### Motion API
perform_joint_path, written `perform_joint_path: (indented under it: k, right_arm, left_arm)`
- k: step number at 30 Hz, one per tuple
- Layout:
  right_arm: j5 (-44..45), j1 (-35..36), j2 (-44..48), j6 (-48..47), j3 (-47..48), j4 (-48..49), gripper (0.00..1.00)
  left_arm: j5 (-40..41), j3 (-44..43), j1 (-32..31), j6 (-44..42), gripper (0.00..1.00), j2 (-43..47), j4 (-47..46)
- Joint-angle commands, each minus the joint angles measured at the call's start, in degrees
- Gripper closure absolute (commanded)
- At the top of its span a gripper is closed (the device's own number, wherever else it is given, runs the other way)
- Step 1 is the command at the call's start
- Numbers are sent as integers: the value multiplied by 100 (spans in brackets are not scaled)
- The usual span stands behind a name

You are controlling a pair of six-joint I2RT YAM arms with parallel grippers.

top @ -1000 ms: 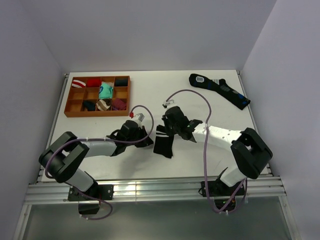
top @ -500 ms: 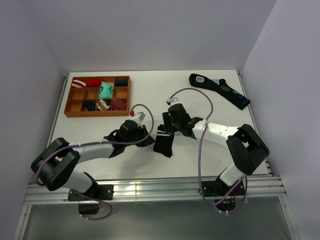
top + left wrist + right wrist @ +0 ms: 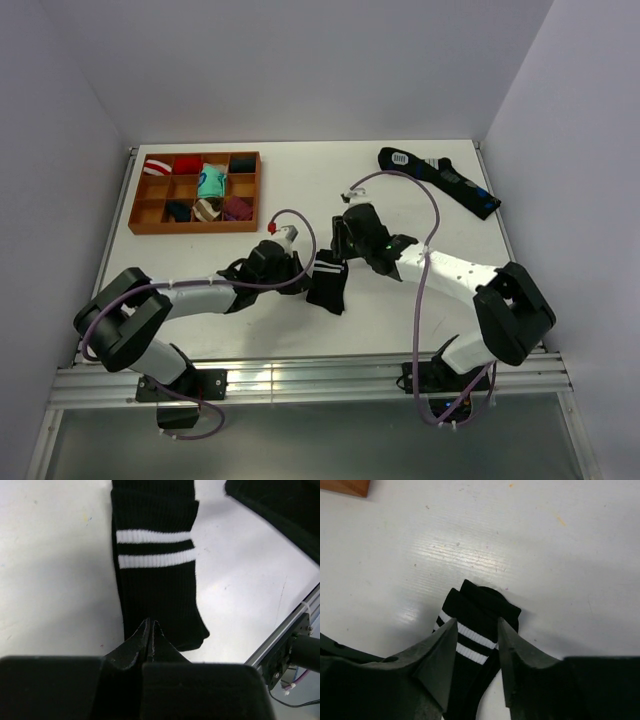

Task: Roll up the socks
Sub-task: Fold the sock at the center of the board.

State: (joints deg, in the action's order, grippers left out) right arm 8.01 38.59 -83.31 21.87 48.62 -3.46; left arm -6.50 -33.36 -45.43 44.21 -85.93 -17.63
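Note:
The socks (image 3: 328, 282) lie flat on the white table as a black stacked pair with two white stripes near the cuff. In the left wrist view the socks (image 3: 155, 575) stretch away from my left gripper (image 3: 151, 622), which is shut with its tips over the sock's near end; whether fabric is pinched does not show. My left gripper (image 3: 297, 279) sits at the socks' left side. My right gripper (image 3: 340, 252) hovers over the cuff end. It is open (image 3: 477, 625), its fingers standing either side of the striped cuff (image 3: 470, 642) without closing on it.
A wooden divided tray (image 3: 146, 222) with small rolled sock bundles stands at the back left. A longer dark sock with blue marks (image 3: 440, 180) lies at the back right. The aluminium rail (image 3: 290, 635) of the table's front edge runs close to the socks.
My right gripper has opened from nearly shut and drawn back over the cuff. My left gripper has barely moved beside the socks and stayed shut.

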Motion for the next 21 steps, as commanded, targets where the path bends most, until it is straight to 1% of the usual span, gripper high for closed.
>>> perform_joint_path:
  k: [1, 4, 11, 21]
  right_arm:
    - [34, -27, 43, 274, -20, -49, 58]
    - [60, -27, -159, 301, 25, -49, 60]
    - [175, -27, -449, 265, 183, -128, 60]
    - [131, -27, -537, 283, 148, -102, 61]
  left_arm:
    - [26, -284, -19, -17, 100, -82, -144]
    - [17, -320, -19, 9, 100, -117, -153]
    - [35, -390, -19, -44, 100, -91, -57]
    - [0, -460, -19, -44, 100, -143, -39]
